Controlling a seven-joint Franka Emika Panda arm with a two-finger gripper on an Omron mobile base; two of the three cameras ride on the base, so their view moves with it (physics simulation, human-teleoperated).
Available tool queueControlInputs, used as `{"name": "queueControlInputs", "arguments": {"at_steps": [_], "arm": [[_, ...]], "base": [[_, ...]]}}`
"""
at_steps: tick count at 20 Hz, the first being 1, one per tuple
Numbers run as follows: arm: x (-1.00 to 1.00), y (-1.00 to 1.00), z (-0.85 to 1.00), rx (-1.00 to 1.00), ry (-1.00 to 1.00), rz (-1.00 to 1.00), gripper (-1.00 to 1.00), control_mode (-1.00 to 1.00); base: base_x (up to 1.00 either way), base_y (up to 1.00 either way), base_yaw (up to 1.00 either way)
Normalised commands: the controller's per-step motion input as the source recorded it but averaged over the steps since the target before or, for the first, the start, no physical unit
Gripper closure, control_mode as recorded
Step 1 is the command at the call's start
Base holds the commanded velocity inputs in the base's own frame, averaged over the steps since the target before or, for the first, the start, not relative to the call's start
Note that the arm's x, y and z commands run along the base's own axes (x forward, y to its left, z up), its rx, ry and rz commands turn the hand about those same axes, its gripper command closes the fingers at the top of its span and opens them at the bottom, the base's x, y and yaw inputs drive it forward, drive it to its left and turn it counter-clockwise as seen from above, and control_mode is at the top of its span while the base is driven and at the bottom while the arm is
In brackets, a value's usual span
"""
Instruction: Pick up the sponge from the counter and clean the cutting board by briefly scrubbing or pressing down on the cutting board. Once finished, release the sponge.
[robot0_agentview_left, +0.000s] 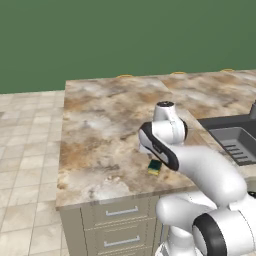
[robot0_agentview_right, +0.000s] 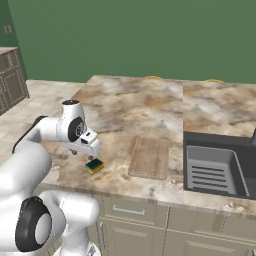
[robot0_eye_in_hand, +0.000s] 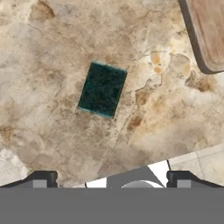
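The sponge (robot0_eye_in_hand: 102, 89) lies flat on the marbled counter (robot0_eye_in_hand: 52, 52), dark green face up, near the counter's front edge. It shows again as a small green-and-yellow block, the sponge (robot0_agentview_right: 94, 165) and sponge (robot0_agentview_left: 154, 167). My gripper (robot0_agentview_right: 93, 153) hangs just above it, pointing down. In the hand view the gripper (robot0_eye_in_hand: 113, 179) is open, its fingertips (robot0_eye_in_hand: 41, 179) wide apart with nothing between them. The wooden cutting board (robot0_agentview_right: 150, 157) lies to the sponge's right, apart from it; one corner of the cutting board (robot0_eye_in_hand: 210, 30) shows at upper right.
A dark grey sink basin (robot0_agentview_right: 215, 170) is sunk into the counter right of the board. The counter's front edge and tiled floor (robot0_eye_in_hand: 205, 162) show close below the sponge. Drawer fronts with metal handles (robot0_agentview_left: 122, 211) sit under the counter.
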Motion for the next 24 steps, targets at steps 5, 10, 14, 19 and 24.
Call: {"name": "queueControlInputs", "arguments": {"at_steps": [5, 10, 14, 19, 24], "arm": [[0.32, -0.01, -0.41, 0.05, 0.0, -0.04, -1.0, -1.0], [0.24, -0.01, -0.37, 0.01, 0.0, -0.05, -1.0, -1.0], [0.16, 0.0, -0.2, 0.0, 0.0, -0.05, -1.0, -1.0], [0.19, 0.0, -0.1, 0.0, 0.0, -0.05, -1.0, -1.0], [0.19, -0.05, -0.14, 0.0, 0.02, -0.04, -1.0, -1.0]], "base": [[0.0, 0.0, 0.0], [0.0, 0.0, 0.0], [0.0, 0.0, 0.0], [0.0, 0.0, 0.0], [0.0, 0.0, 0.0]]}}
